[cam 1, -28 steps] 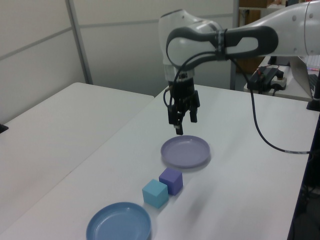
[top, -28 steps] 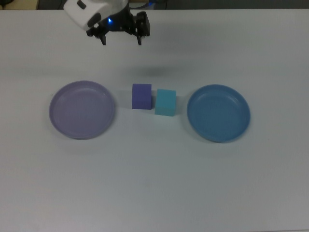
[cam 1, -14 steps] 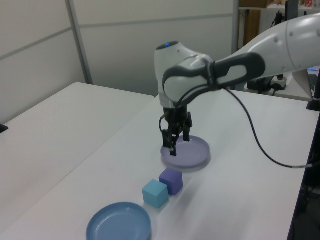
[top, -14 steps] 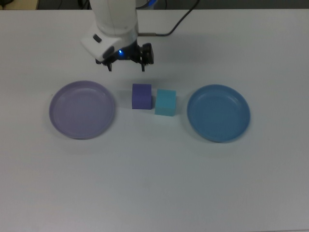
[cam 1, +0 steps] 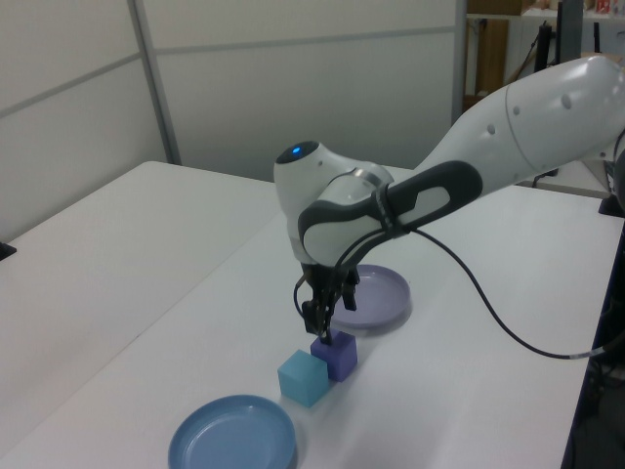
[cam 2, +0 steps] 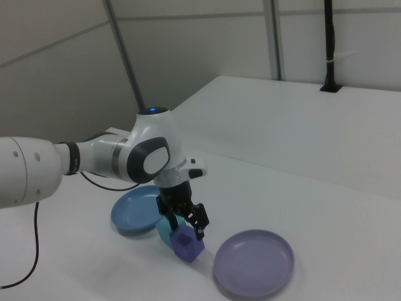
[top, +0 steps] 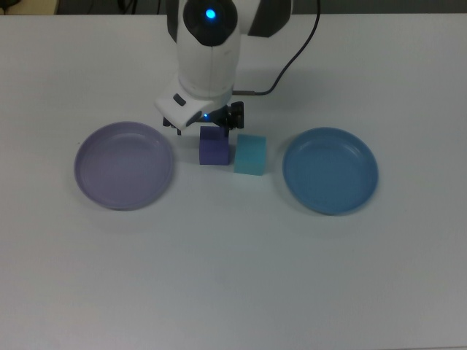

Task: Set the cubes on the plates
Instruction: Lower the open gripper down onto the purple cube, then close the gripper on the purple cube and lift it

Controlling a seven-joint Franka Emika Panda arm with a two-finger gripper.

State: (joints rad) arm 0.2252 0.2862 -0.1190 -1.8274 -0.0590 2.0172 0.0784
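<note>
The purple-blue cube and the turquoise cube sit side by side, nearly touching, at mid-table between the plates. To the top view's left lies the pale lavender plate, to the top view's right the medium blue plate; both hold nothing. My gripper hangs open right over the purple-blue cube, fingertips spread at about its top edge, gripping nothing. In the right view the gripper has one finger on each side of that cube. The arm hides the cube's far side in the top view.
A black cable trails from the arm across the table's far side. The turquoise cube stands close beside the gripper. A second white table adjoins at the left view's left.
The arm has swung in from the table's far side and come down, bringing the open gripper from well above the table to just over the purple-blue cube. Cubes and plates have not moved.
</note>
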